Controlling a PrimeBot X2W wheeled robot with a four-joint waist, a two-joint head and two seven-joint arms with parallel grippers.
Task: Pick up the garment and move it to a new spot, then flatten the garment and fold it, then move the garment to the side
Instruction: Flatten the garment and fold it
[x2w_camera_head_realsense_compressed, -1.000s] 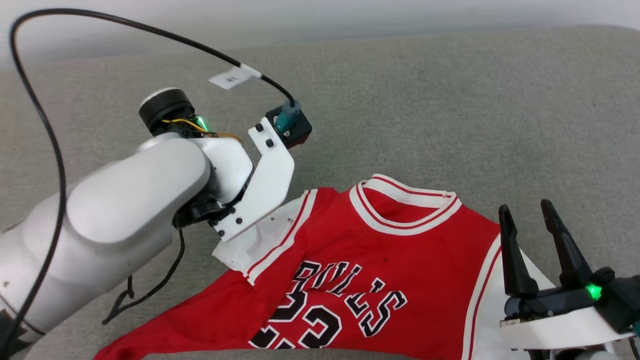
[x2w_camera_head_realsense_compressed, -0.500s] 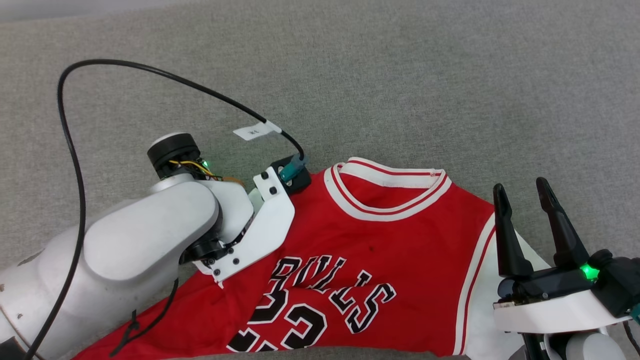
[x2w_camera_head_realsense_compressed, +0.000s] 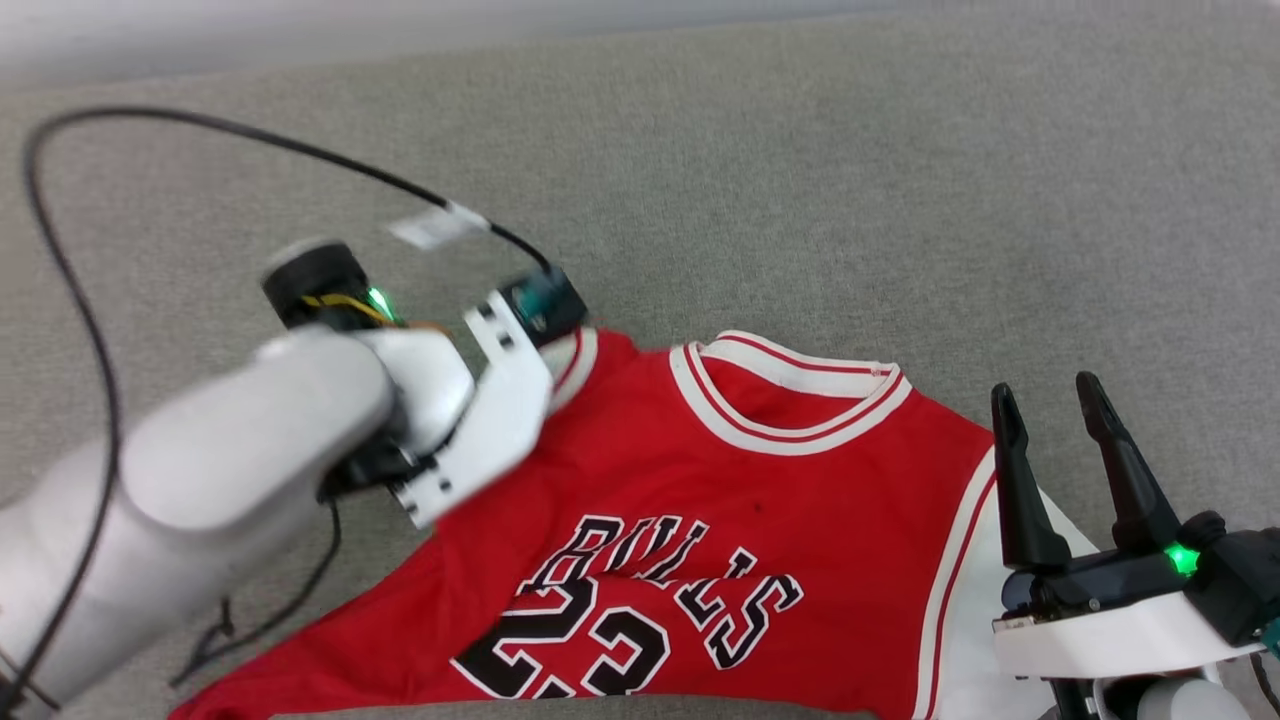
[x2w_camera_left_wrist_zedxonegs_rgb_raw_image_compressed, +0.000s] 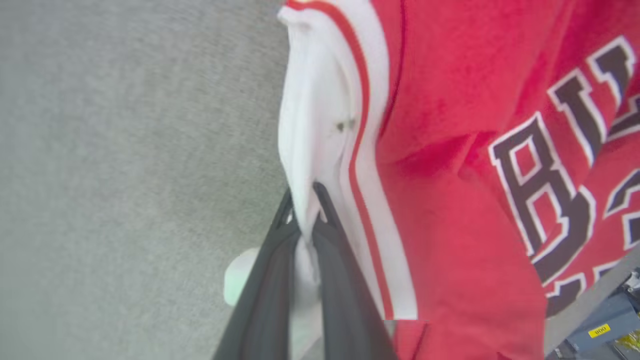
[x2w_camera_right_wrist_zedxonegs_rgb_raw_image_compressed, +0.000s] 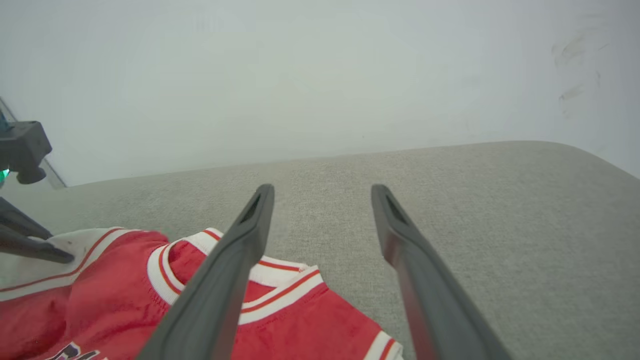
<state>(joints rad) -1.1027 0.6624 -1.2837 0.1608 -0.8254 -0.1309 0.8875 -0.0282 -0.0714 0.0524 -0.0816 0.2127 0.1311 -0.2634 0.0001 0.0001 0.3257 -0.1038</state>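
The garment (x2w_camera_head_realsense_compressed: 760, 520) is a red jersey lying face up on grey fabric, showing its striped collar, black "BULLS" lettering and the number. My left gripper (x2w_camera_left_wrist_zedxonegs_rgb_raw_image_compressed: 304, 200) is shut on the white left sleeve (x2w_camera_left_wrist_zedxonegs_rgb_raw_image_compressed: 310, 125), bunching the cloth between its dark fingers. In the head view the left wrist (x2w_camera_head_realsense_compressed: 480, 420) covers that sleeve and hides the fingers. From the right wrist view those left fingers (x2w_camera_right_wrist_zedxonegs_rgb_raw_image_compressed: 35, 247) rest on the sleeve of the garment (x2w_camera_right_wrist_zedxonegs_rgb_raw_image_compressed: 115, 295). My right gripper (x2w_camera_head_realsense_compressed: 1045, 395) stands open over the jersey's right shoulder, empty, as the right wrist view (x2w_camera_right_wrist_zedxonegs_rgb_raw_image_compressed: 322, 192) confirms.
The grey upholstered surface (x2w_camera_head_realsense_compressed: 900, 200) stretches away to a pale wall (x2w_camera_right_wrist_zedxonegs_rgb_raw_image_compressed: 300, 75). A black cable (x2w_camera_head_realsense_compressed: 200, 125) with a white tag loops above the left wrist. A blue-grey object with a yellow label (x2w_camera_left_wrist_zedxonegs_rgb_raw_image_compressed: 600, 327) lies past the surface's near edge.
The head camera has shifted. My left arm has moved down and its gripper has closed on the sleeve. The right gripper stays open in much the same place.
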